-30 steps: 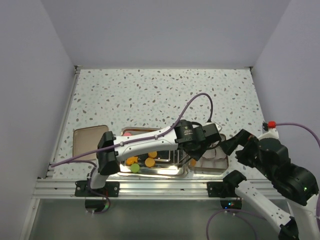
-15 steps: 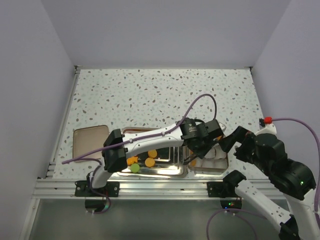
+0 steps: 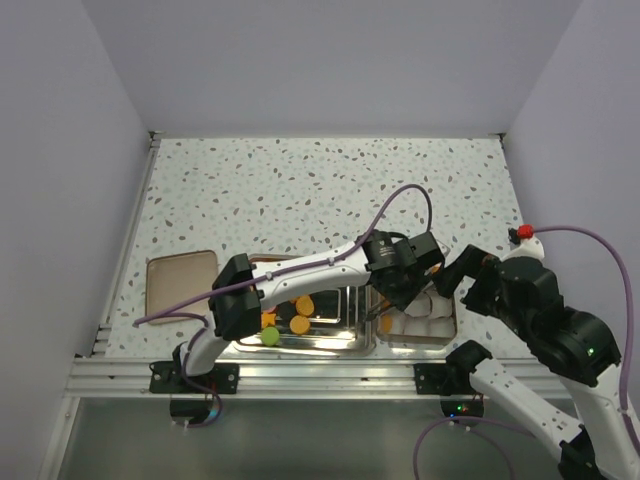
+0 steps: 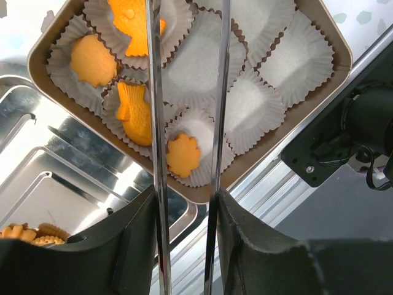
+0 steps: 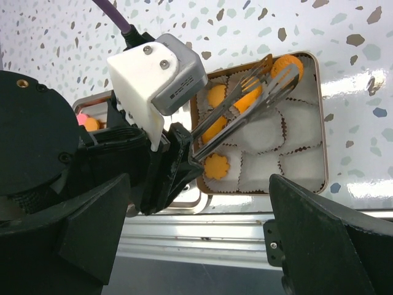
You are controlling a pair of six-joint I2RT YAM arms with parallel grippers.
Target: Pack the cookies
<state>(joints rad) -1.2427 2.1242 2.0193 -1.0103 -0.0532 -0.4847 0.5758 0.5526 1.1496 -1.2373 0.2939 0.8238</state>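
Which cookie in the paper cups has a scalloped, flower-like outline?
The orange cookie in the corner cup of the box, next to the metal tray. Its neighbours are a fish-shaped cookie and a smooth round one.

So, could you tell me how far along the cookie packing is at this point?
Partway. Done: several paper cups in the box hold orange cookies, such as the flower-shaped one. In hand: the left gripper holds tongs over the box; whether their tips carry a cookie is unclear. Left: empty cups remain, and loose cookies, orange and green, lie in the steel tray.
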